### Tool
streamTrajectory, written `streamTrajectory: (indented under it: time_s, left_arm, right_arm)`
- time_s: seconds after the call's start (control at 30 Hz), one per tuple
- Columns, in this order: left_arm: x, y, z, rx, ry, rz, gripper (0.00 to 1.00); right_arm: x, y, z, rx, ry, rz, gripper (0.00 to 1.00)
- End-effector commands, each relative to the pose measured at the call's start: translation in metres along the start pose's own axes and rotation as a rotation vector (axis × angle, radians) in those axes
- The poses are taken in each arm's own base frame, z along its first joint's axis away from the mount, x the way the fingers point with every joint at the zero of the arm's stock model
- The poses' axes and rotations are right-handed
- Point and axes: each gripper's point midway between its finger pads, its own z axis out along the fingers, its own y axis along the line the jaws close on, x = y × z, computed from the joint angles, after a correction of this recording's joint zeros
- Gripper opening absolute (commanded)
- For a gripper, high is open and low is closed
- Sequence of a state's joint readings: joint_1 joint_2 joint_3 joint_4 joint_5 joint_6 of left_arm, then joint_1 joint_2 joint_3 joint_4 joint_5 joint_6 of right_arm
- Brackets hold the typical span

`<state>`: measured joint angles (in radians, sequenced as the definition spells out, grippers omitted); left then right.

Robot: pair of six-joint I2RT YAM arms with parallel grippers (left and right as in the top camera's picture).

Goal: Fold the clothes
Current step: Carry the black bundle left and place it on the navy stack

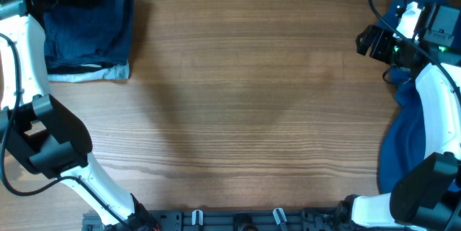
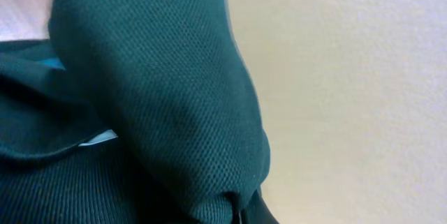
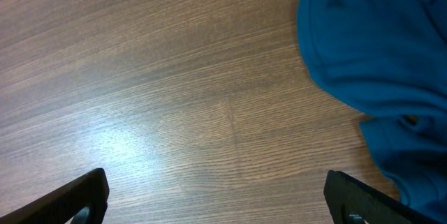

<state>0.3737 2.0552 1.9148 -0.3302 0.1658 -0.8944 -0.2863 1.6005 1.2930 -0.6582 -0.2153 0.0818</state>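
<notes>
Left claw [image 2: 246, 214]: closed. Only a dark sliver of it shows at the bottom edge of the wrist view, and a dark shirt [image 2: 154, 91] gathers into it right there, so I read this as a grip on that cloth.

- The dark shirt hangs directly in front of the claw, covering the left half of the wrist view. A plain pale wall is to the claw's right.
- Its fabric is a fine pitted knit, near-black with a greenish cast. One thick rounded fold runs down to the claw.
- Left of the fold are deep creases and a thin pale strip [image 2: 98, 138].

Right claw [image 3: 215, 182]: wide open with nothing between the fingers. It sits above bare table [image 3: 160, 91].

- A blue shirt [image 3: 377, 63] lies ahead and to the right of this claw, apart from both fingers.
- It is bright blue and smooth, with a rounded edge towards the claw and loose folds further right.
- In the overhead view it lies in a heap along the right table edge, partly under the right arm [image 1: 436, 101].

A navy stack [image 1: 90, 33] sits in the far-left corner, beside the left arm [image 1: 21, 58] and well apart from the right claw.

- It is folded roughly square.
- A pale grey layer [image 1: 86, 74] shows along its near edge.
</notes>
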Motion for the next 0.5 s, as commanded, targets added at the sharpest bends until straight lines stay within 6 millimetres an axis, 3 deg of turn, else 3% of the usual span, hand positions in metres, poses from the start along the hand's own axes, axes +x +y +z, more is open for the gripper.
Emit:
streamTrajectory:
  time_s: [0.0,0.07,0.33,0.47]
  left_arm:
    - [-0.012,-0.047,-0.015,0.184,0.009,0.067,0.04]
    - [-0.011,-0.038,-0.013,0.145,0.01,0.058,0.04]
    - [0.004,0.044,-0.014,-0.222,0.022,0.01,0.04]
    - [0.011,0.066,-0.02,-0.316,0.044,0.004,0.04]
  right_arm:
    - [0.0,-0.002,0.001,0.013,0.0,-0.002,1.0]
    - [0.0,-0.002,0.001,0.013,0.001,-0.002,1.0]
    - [0.0,-0.002,0.001,0.013,0.001,-0.002,1.0]
    - [0.0,-0.002,0.001,0.013,0.001,-0.002,1.0]
